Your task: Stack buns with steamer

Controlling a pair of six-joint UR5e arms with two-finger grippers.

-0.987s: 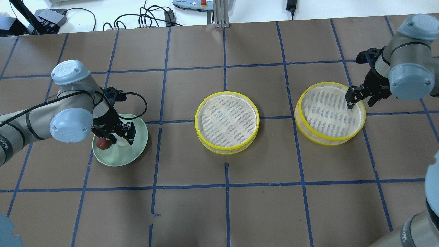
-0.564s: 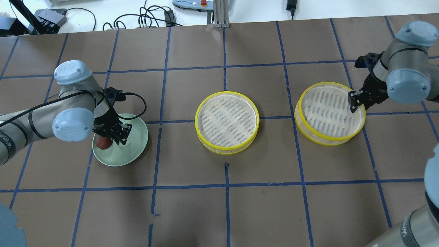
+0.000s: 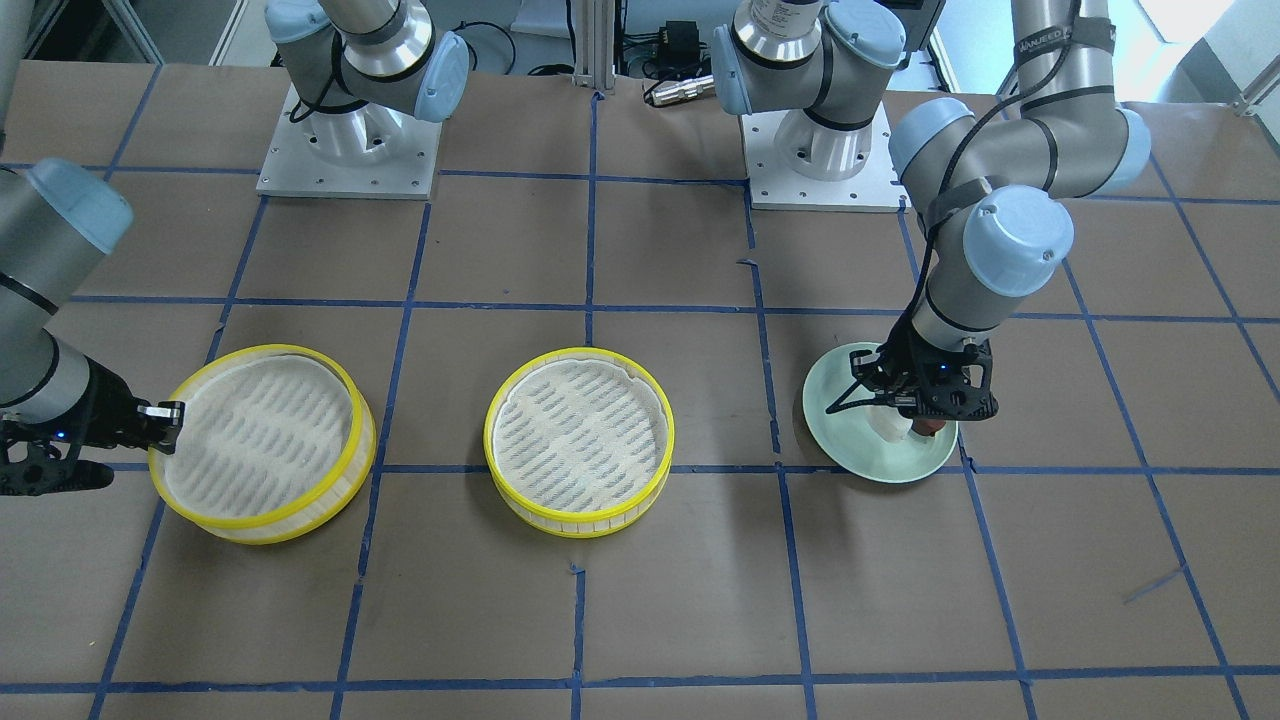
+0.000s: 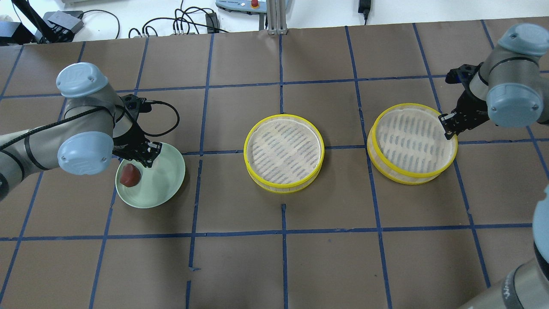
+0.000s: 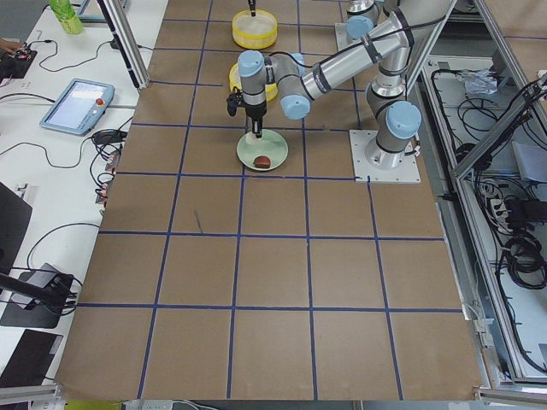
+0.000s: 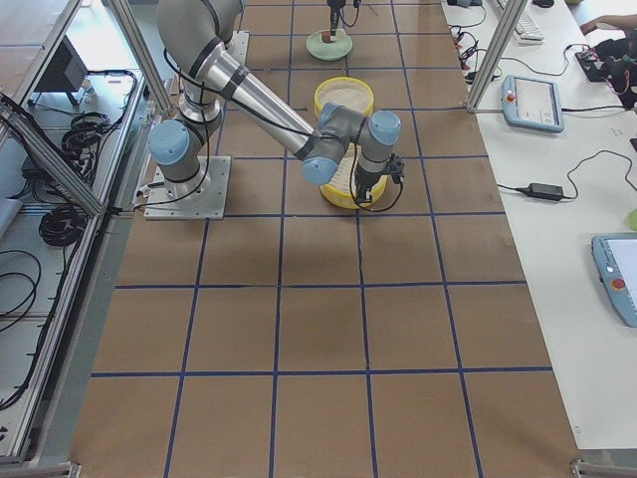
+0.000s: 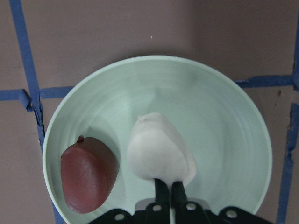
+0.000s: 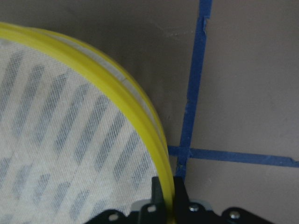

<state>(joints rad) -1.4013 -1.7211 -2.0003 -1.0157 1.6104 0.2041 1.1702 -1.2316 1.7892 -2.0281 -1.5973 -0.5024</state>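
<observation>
Where left gripper [image 7: 167, 185] pinches it, white bun [image 7: 159, 148] smooth, plump, blunt.

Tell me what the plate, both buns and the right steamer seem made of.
The plate: likely glazed ceramic or plastic; pale green, smooth, with faint rings and a soft sheen. The white bun: matte, soft-looking, perhaps dough or foam. The brown bun: smooth, slight sheen, maybe rubber or plastic. The right steamer: yellow rim looks plastic; its floor is a pale woven mesh.
</observation>
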